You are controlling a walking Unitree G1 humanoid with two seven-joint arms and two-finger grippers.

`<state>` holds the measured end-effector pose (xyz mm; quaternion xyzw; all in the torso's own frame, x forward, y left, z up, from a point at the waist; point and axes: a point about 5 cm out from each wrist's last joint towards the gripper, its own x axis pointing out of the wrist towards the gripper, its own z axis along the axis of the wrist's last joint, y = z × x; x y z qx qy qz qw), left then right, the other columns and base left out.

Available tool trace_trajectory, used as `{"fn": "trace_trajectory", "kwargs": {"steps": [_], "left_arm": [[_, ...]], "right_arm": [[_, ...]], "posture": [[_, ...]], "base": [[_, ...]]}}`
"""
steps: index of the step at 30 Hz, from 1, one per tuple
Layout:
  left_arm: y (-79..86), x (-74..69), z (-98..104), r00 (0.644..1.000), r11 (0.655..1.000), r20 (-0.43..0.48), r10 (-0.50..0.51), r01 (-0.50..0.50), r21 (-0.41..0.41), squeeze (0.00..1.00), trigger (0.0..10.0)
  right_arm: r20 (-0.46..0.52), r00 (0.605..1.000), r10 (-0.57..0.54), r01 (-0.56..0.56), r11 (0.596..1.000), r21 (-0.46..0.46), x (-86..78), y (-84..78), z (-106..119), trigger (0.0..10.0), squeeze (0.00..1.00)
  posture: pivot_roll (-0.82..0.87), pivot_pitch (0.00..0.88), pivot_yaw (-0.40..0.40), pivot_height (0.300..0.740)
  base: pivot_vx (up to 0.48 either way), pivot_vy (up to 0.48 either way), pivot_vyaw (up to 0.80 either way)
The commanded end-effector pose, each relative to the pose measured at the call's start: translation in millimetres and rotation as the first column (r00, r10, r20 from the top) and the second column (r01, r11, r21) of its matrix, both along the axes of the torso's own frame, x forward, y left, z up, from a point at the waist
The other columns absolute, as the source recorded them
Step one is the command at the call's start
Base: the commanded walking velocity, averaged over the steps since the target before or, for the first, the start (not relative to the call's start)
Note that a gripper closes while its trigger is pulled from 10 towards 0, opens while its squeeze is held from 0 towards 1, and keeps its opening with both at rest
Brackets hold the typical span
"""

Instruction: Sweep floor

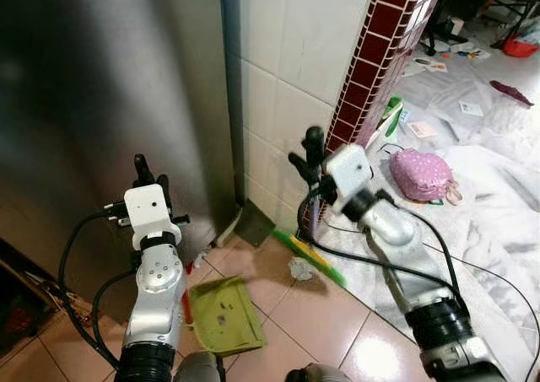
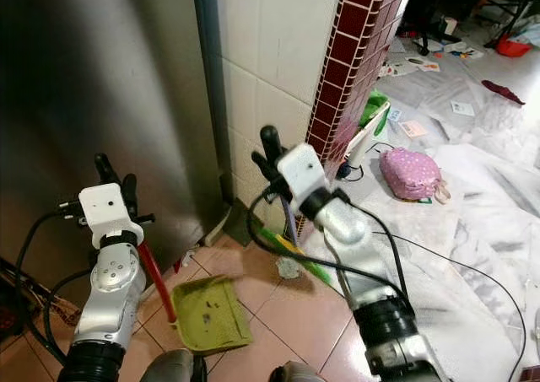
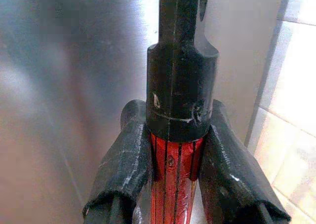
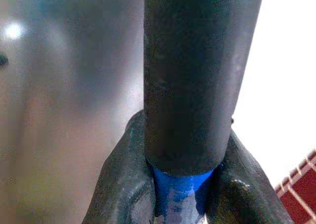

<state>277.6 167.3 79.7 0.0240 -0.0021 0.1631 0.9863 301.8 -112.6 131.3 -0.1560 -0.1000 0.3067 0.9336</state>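
My left gripper (image 1: 148,176) is shut on the red dustpan handle (image 3: 174,177) just below its black cap, held up in front of a steel panel. The green dustpan (image 1: 224,314) rests on the tan floor tiles below it, with dirt specks inside. My right gripper (image 1: 309,152) is shut on the broom handle (image 4: 180,192), where blue meets the black grip. The broom's green and yellow bristles (image 1: 310,257) lie on the floor by the tiled corner. A crumpled grey scrap (image 1: 301,269) sits beside the bristles, right of the dustpan.
A steel panel (image 1: 101,104) fills the left, a white tiled wall (image 1: 287,61) and a dark red tiled column (image 1: 380,53) stand ahead. To the right is a white marble floor with a pink bag (image 1: 420,175), scattered papers and a black cable (image 1: 439,247).
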Motion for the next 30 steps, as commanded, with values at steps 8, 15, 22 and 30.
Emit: {"fn": "trace_trajectory", "kwargs": {"steps": [8,15,22,30], "left_arm": [[7.7,5.1,9.0,0.999,1.000,0.050,0.015,-0.016,0.025,0.00,10.0],[7.8,7.0,10.5,0.999,0.999,0.052,0.010,-0.011,0.033,0.00,10.0],[8.4,6.6,9.4,0.999,0.999,0.045,0.012,-0.013,0.036,0.00,10.0],[-0.1,9.8,3.8,0.999,0.998,0.010,-0.045,0.045,0.032,0.00,10.0]], "right_arm": [[-0.048,0.997,-0.056,0.057,0.998,0.013,-8.0,-1.4,-31.7,10.0,0.00],[-0.140,0.988,0.063,-0.060,0.998,0.030,-13.3,-1.2,-33.7,10.0,0.00],[-0.242,0.921,0.306,-0.308,0.951,0.028,-29.4,-8.8,-24.1,10.0,0.00],[-0.233,0.892,0.387,-0.352,0.919,0.178,-20.9,-27.6,27.7,10.0,0.00]], "posture": [[0.02,0.013,-0.014,0.740],[0.01,0.010,-0.015,0.740],[0.00,0.010,-0.014,0.740],[-0.02,0.013,-0.003,0.740]], "base": [[0.000,0.000,0.00],[0.000,0.000,0.00],[0.000,0.000,0.00],[0.000,0.000,0.00]]}}
